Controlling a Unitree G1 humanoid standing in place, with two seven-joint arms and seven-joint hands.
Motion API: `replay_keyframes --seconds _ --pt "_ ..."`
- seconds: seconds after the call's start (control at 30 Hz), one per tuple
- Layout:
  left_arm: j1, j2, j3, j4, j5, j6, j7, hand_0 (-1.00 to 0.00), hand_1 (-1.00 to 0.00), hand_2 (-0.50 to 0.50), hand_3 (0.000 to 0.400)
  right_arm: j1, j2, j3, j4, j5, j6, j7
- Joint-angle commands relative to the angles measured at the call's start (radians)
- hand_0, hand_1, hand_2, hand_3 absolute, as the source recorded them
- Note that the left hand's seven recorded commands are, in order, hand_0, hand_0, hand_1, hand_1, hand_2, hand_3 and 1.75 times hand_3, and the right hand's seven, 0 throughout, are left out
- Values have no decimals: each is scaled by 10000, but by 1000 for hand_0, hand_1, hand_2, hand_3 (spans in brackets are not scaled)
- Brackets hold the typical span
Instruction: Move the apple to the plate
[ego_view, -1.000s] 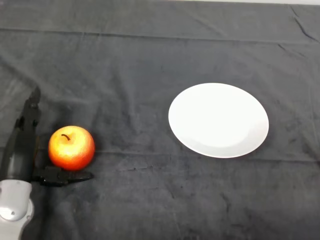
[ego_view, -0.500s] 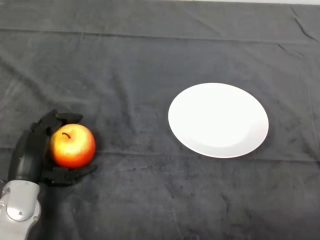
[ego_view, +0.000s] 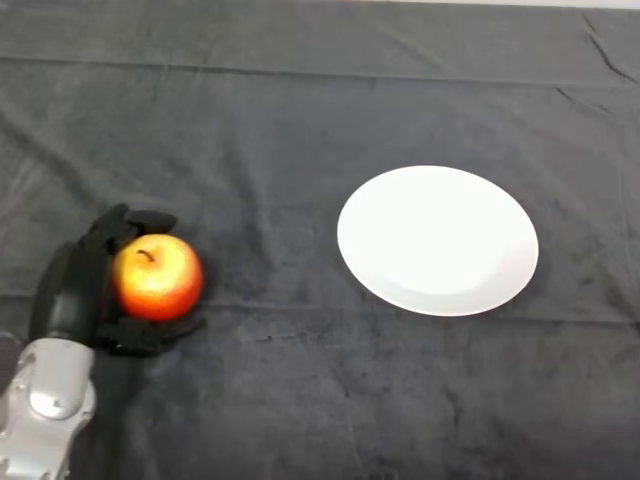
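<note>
A red and yellow apple (ego_view: 157, 277) sits at the left of the table, stem up. My left hand (ego_view: 75, 292) is on its left side, with the fingers curled over its far side and the thumb under its near side, so the hand is shut on the apple. I cannot tell whether the apple rests on the cloth or is just off it. A white plate (ego_view: 437, 240) lies to the right of the middle, well apart from the apple and with nothing on it.
A dark grey cloth (ego_view: 300, 130) covers the whole table, with creases across the back and the front.
My fingers have gone from straight beside the apple to curled round it. The hand and the apple have shifted a little to the right and away from me.
</note>
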Motion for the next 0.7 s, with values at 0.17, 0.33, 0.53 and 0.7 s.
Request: replay_keyframes --seconds 0.17,0.33,0.53,0.7 --pt "-694 -247 -660 -707 429 374 287 -1000 -1000 0 400 -222 -69 -152 -107 -105 72 -140" --pt "-1141 -519 -1252 -520 501 421 521 -1000 -1000 0 400 -219 -68 -150 -114 -105 72 -144" --pt "-1764 -746 -1910 -255 418 564 622 -1000 -1000 0 400 -219 -69 -149 -113 -104 73 -145" --pt "-2407 -909 -2386 235 284 542 656 -1000 -1000 0 400 -222 -72 -150 -107 -102 74 -143"
